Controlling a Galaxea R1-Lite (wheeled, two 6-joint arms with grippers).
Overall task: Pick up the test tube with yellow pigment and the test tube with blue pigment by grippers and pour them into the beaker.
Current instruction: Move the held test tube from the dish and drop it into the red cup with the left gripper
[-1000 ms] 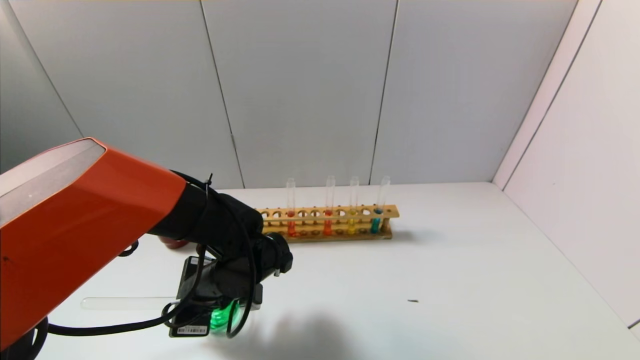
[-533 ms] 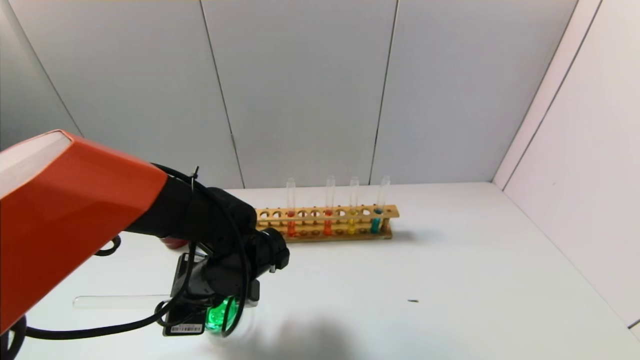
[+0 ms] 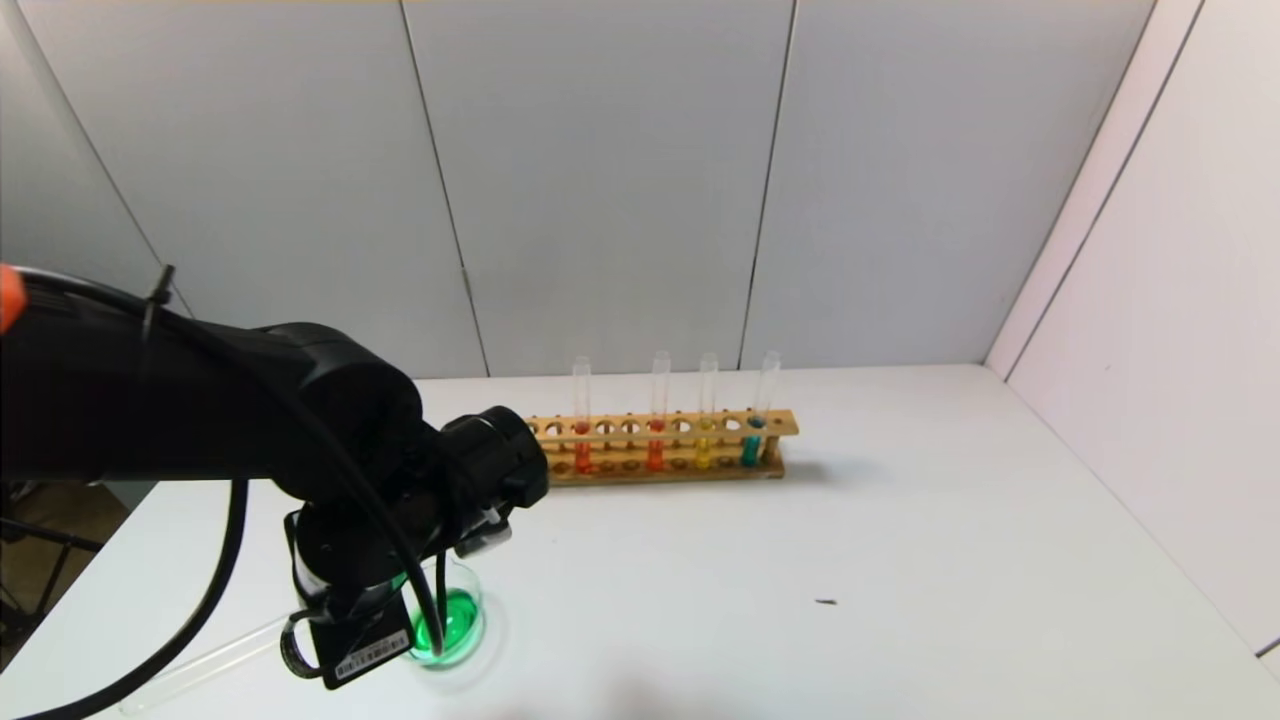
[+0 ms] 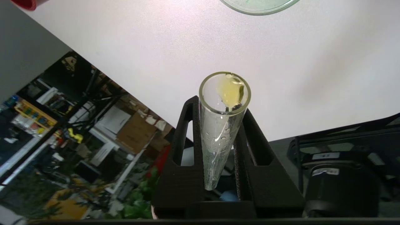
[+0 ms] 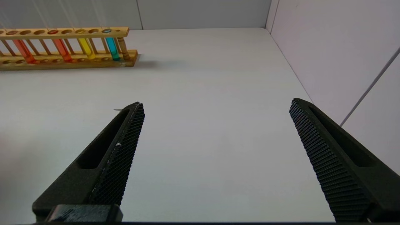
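The beaker already holds bright green liquid, so I'd judge both colours have gone in and little is left beyond setting down the spent glass. The left gripper is pinching the test tube with yellow pigment between its 2 fingers; only a yellowish smear and droplets cling inside it. In the head view that tube lies nearly flat, pointing away from the beaker, which sits just beside the gripper. The left arm reaches forward, wrist bent down over the table. Well beyond it, 4 tubes stand in the wooden rack. The right gripper hangs spread wide, holding nothing.
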